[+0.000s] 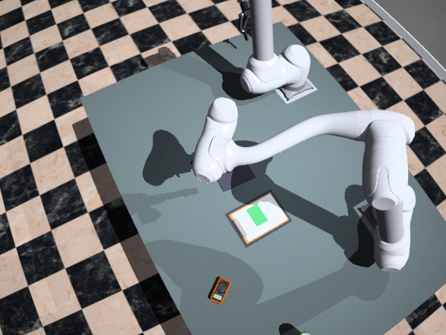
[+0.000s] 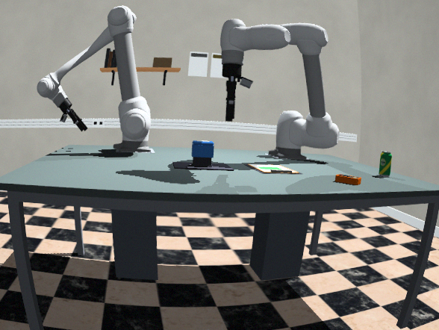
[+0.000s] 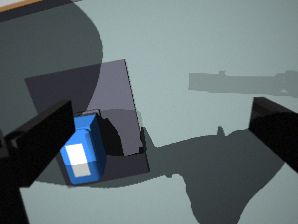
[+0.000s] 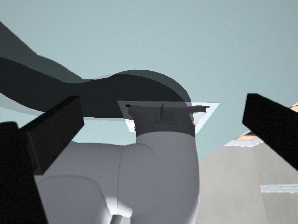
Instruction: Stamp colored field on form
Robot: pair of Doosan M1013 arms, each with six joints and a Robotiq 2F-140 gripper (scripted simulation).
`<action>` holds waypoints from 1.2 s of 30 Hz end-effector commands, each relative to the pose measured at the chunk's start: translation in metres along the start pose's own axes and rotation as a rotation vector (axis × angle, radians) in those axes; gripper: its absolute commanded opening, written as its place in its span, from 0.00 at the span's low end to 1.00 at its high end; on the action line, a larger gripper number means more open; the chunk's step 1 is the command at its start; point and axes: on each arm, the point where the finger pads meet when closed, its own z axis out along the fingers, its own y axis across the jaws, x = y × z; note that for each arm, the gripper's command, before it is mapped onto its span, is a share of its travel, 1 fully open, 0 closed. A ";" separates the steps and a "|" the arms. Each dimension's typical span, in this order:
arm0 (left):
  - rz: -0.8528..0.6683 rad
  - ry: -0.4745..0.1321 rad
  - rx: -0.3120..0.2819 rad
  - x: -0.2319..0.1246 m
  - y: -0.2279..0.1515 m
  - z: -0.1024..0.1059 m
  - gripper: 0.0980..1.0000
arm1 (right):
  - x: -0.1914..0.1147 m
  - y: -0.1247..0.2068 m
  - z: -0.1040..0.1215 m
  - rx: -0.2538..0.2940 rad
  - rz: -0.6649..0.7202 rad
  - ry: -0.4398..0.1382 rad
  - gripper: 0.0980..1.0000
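open claw hangs above upright blue stamp

the left gripper (image 2: 230,119) (image 3: 161,114), fingers spread wide and holding nothing, points down above the tabletop; the blue stamp (image 2: 202,149) (image 3: 85,150) stands upright on its dark mat (image 1: 237,181) (image 2: 224,169) (image 3: 117,85), well below the claw and off to one side, partly behind one finger in the wrist view. the stamp's top bears a white label with no readable writing. below the claw to its other side lies the form (image 1: 277,216) (image 2: 257,166), its green field (image 1: 257,215) (image 2: 270,169) beside print too small to read. the right gripper (image 1: 243,33) (image 2: 83,128) (image 4: 162,109), also open and unladen, is well apart. a green can (image 2: 385,163) with a yellow stripe shows no legible brand.
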 end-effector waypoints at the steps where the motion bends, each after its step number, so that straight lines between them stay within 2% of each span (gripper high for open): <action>1: -0.015 -0.003 0.008 -0.013 -0.011 0.003 1.00 | 0.000 0.000 0.000 0.000 0.000 0.001 1.00; 13: -0.066 -0.006 0.042 -0.056 -0.055 0.015 1.00 | 0.000 0.000 0.000 0.000 0.000 0.001 1.00; 36: -0.112 -0.004 0.073 -0.091 -0.096 0.025 1.00 | 0.000 0.000 0.000 0.000 0.000 0.001 1.00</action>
